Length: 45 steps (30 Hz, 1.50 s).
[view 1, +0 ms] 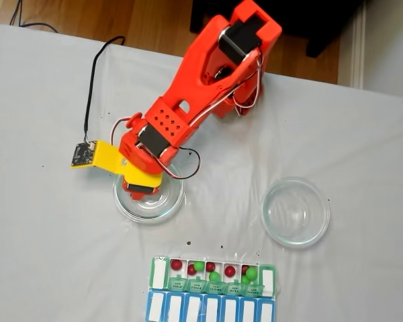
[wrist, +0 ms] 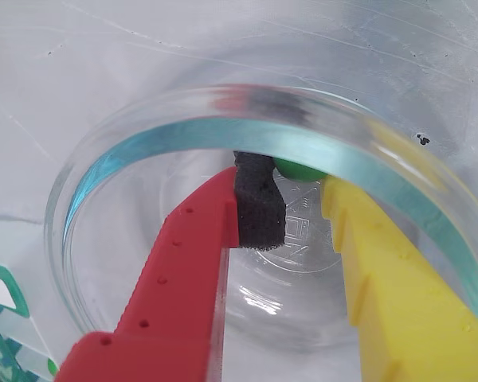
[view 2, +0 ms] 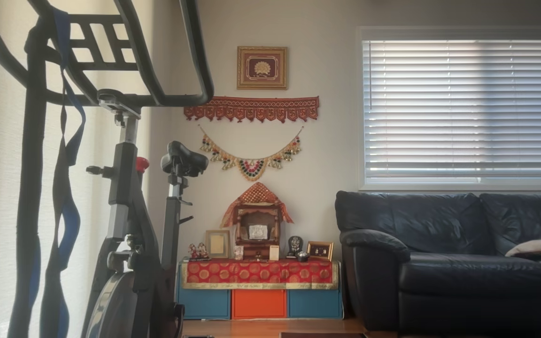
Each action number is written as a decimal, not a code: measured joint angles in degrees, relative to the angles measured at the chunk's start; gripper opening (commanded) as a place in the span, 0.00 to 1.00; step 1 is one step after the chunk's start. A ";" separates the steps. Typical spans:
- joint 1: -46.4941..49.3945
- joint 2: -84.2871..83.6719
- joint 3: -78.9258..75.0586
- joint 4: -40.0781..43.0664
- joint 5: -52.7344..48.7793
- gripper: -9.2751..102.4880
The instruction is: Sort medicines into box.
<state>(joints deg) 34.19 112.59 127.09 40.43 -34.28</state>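
A: Green ball (wrist: 296,168), glossy, lies at the far wall of the left dish (wrist: 143,143), just beyond the gripper (wrist: 303,203).
B: Jaw state?
A: Spread, red finger with black pad (wrist: 259,203) on one side, yellow finger (wrist: 382,270) on the other; the ball sits past the gap, ungripped.
B: Box?
A: Fixed view: box (view 1: 213,276) is below the dish (view 1: 150,200), well apart, green lids open, red and green balls (view 1: 176,265) in its white compartments. Second dish (view 1: 295,212) stands right of the first.

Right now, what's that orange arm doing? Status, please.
Gripper open inside clear round glass dish, just short of small glossy green ball. Green-lidded pill organizer already holds red and green balls. Nothing blocking.
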 measured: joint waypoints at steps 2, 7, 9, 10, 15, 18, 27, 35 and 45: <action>0.35 0.00 0.00 0.00 0.00 0.17; 0.44 0.09 0.00 1.67 0.00 0.18; 0.44 0.09 0.00 2.37 0.00 0.19; 0.44 0.09 0.00 2.55 0.00 0.19; 0.44 0.26 0.00 3.60 0.00 0.20; 0.53 0.26 0.00 4.22 0.00 0.20; 1.05 0.26 -0.62 5.45 0.00 0.24; 1.76 1.58 -0.79 5.62 0.00 0.25; 2.72 2.11 -0.79 3.43 -2.20 0.23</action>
<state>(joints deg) 36.91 114.70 126.30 43.86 -36.47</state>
